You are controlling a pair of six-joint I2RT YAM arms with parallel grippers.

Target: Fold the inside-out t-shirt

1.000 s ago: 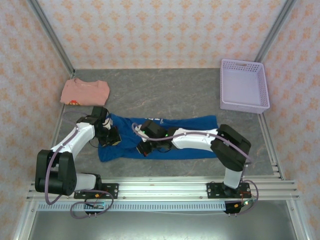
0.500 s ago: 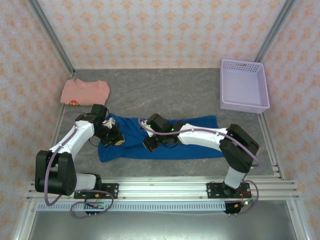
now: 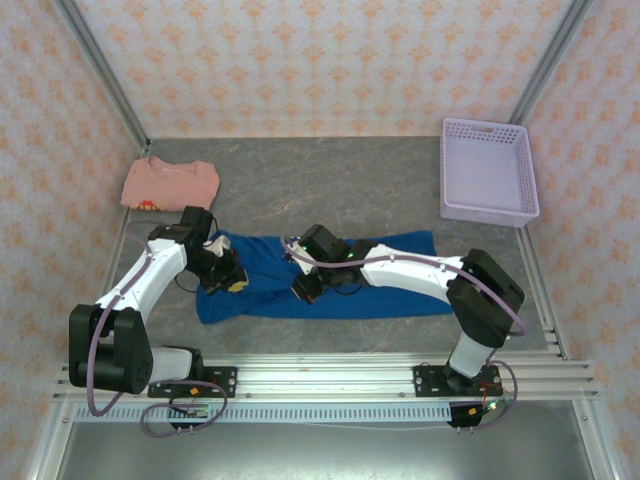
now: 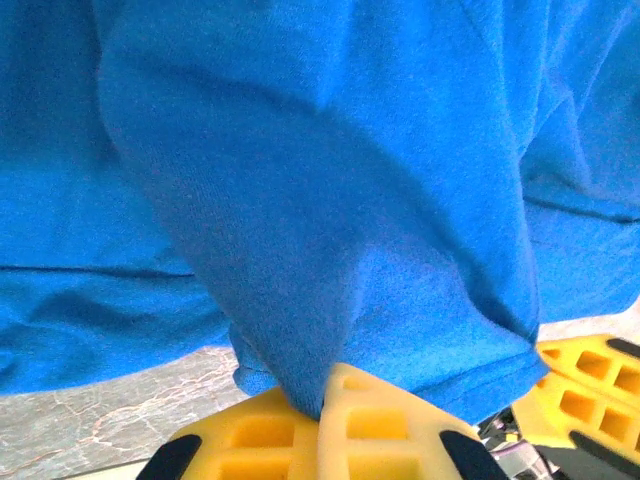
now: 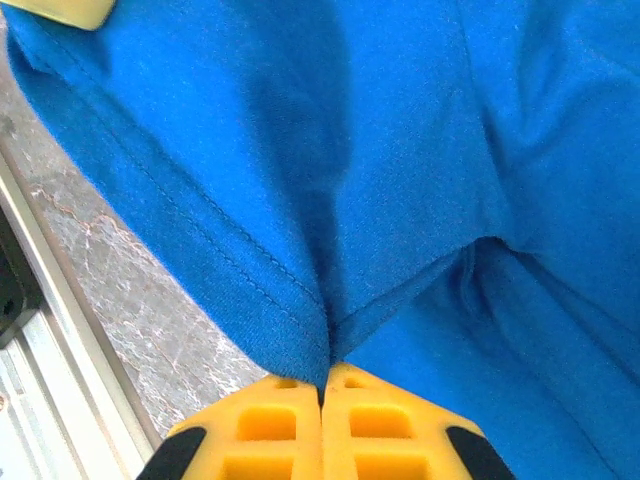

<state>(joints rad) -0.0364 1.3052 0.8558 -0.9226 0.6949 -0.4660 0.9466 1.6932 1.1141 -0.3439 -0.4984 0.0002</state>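
Observation:
The inside-out t-shirt (image 3: pixel 385 275) is royal blue and lies as a long band across the near middle of the grey table. My left gripper (image 3: pixel 233 278) is over its left end, shut on a pinch of the blue cloth (image 4: pixel 330 300), which rises in a ridge from the yellow fingers (image 4: pixel 390 430). My right gripper (image 3: pixel 305 288) is over the shirt's middle, shut on a stitched hem fold (image 5: pixel 300 320) between its yellow fingertips (image 5: pixel 270 425). The right arm lies over the shirt and hides part of it.
A folded salmon-pink shirt (image 3: pixel 170 184) lies at the back left of the table. A lavender basket (image 3: pixel 487 171) stands at the back right. Patterned walls close the sides and back. A metal rail (image 3: pixel 330 375) runs along the near edge.
Both grippers have risen slightly with the blue cloth held. The shirt's near edge has stayed at about the same distance from the rail.

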